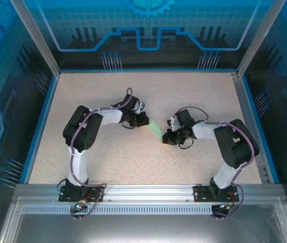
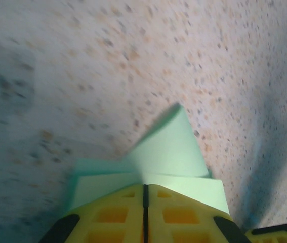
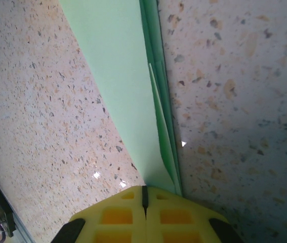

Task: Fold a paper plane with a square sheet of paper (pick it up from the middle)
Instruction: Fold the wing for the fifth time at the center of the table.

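My left gripper (image 2: 146, 188) has its yellow jaws pressed together with only a thin seam between them. Pale green folds fan out from right under the tips, so I read it as pressing down on the wide end of the paper plane (image 2: 176, 152). My right gripper (image 3: 144, 191) is closed the same way, and the narrow end of the paper runs straight into its tips; I judge it pinched there. From above, the plane sits between the two grippers near the middle of the table (image 1: 133, 167), a slim green wedge with its layers folded over one another. I can't tell whether it is lifted or resting on the surface.

With only the narrow end held, any pull apart could tear the thin paper or drag a crease out of line. Pushing the ends together would buckle it instead. In the right wrist view the stacked layers stand slightly open along one edge, so a loose pinch might hold only the top layer and let the fold spring open. Releasing the narrow end carelessly could let the plane swing or slide.

I count one paper plane, two grippers, the left arm (image 1: 80, 134) and the right arm (image 1: 234, 144), and one table.
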Tool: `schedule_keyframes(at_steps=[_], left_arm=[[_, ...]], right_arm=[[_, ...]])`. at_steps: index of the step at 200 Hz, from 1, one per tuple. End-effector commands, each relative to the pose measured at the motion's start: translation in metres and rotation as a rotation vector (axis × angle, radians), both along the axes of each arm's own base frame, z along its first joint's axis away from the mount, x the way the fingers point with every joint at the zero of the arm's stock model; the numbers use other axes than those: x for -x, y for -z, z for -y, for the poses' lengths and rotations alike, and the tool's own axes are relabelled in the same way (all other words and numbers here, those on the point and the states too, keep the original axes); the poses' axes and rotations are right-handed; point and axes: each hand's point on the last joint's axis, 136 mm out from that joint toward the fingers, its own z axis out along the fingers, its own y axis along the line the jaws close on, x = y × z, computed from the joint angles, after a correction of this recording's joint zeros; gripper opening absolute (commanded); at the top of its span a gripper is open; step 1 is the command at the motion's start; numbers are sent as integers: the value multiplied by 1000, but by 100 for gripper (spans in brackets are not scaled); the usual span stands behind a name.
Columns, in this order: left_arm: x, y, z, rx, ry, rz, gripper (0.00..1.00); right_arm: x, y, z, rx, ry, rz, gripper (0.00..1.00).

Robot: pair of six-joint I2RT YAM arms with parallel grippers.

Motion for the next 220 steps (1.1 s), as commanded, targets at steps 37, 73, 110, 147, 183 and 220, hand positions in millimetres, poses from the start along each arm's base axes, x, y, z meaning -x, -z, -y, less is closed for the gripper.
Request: schedule_keyframes(at_steps=[37,73,110,147,183,220], left_arm=[[-29,30,-55,-159,-103,-16,11],[-45,19,-64,-186,-120,4,11],[-65,-7,-77,-188,-146,52,12],[-60,-50,-70,-106,-153,119,13],[-24,-70,-45,1,-138,146,14],[21,-60,-5,64,-66,120,13]], right_arm=[[33,42,31,155,22,-152,3],[31,39,30,146,20,-145,3],[29,36,27,133,16,-137,3],[24,24,19,78,11,-103,3],[8,-15,4,-34,-1,16,5],[-7,-54,-8,-78,-24,120,7]])
